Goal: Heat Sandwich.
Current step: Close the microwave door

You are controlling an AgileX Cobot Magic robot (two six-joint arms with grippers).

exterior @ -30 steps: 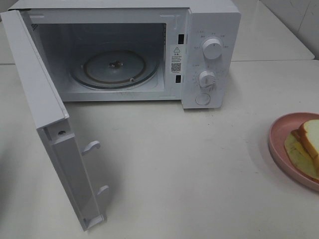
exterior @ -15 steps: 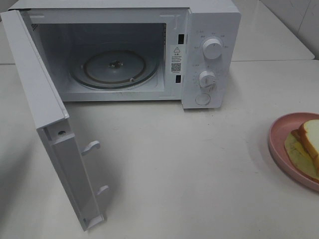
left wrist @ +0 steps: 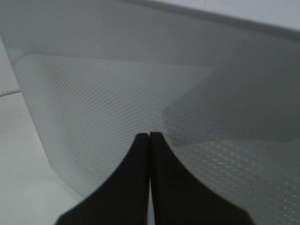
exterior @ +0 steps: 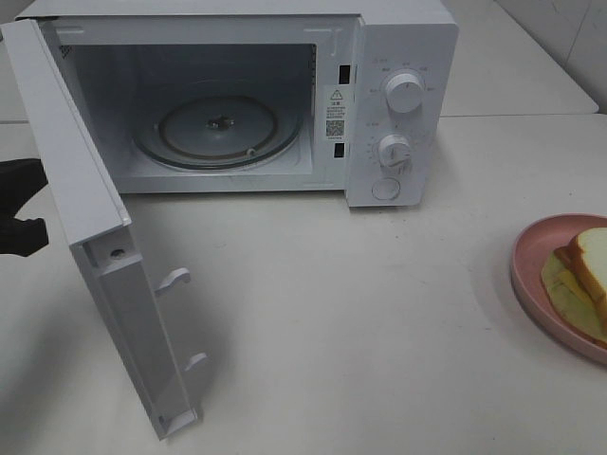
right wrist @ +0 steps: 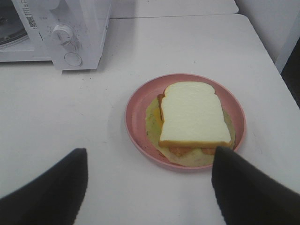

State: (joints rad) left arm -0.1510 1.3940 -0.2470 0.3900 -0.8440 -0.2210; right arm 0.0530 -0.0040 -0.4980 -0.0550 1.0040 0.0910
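The sandwich [right wrist: 194, 112], white bread over yellow and orange-red filling, lies on a round pink plate [right wrist: 136, 117] at the table's right edge; the exterior view shows the sandwich [exterior: 590, 261] and plate [exterior: 531, 251] partly cut off. My right gripper [right wrist: 150, 151] hovers open just short of the plate, a finger to each side, holding nothing. My left gripper [left wrist: 149, 136] is shut and empty, its tips close to the outer face of the microwave door [left wrist: 140, 93]. Its black body [exterior: 14, 185] shows at the far left, behind the open door [exterior: 85, 218].
The white microwave [exterior: 398, 104] stands at the back with its door swung out to the left. Its glass turntable [exterior: 218, 128] holds nothing. Two dials and a button are on its right panel. Bare white table lies between microwave and plate.
My left gripper has come into the exterior view at the left edge, behind the open door. The door, plate and sandwich have not moved.
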